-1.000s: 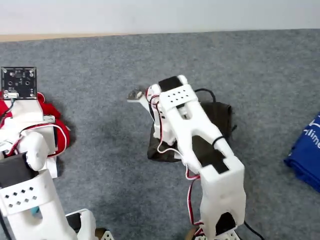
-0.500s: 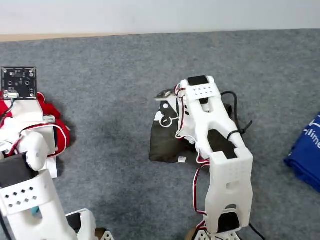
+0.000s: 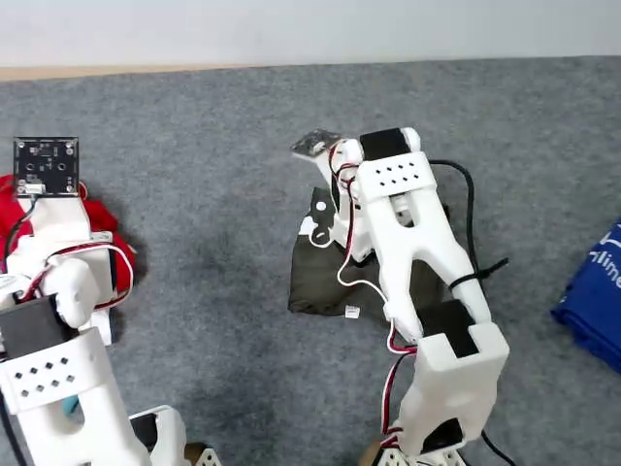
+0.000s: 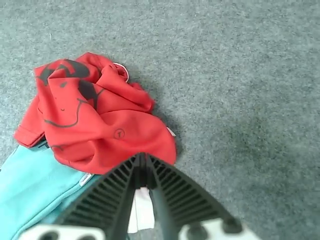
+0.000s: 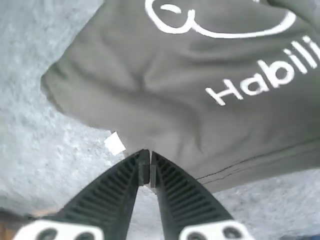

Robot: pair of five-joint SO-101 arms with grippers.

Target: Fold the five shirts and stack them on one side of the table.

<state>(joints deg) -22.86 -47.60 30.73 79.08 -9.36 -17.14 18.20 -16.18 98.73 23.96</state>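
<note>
Hanging above dark shirt (image 5: 165, 95), right gripper (image 5: 146, 161) closed

You've got rough, matt grey felt on the table (image 3: 194, 214), soft matt cloth in the dark shirt (image 5: 150, 90) and red shirt (image 4: 100, 125), a smooth white plastic right arm (image 3: 427, 262), ribbed black plastic fingers (image 5: 115, 190).

The middle shirt (image 3: 315, 282) is lying in the centre of the table (image 3: 194, 126). The left shirt (image 4: 100, 125) is resting on an under shirt (image 4: 30, 185), and the right-edge shirt (image 3: 594, 291) is lying well apart.
</note>
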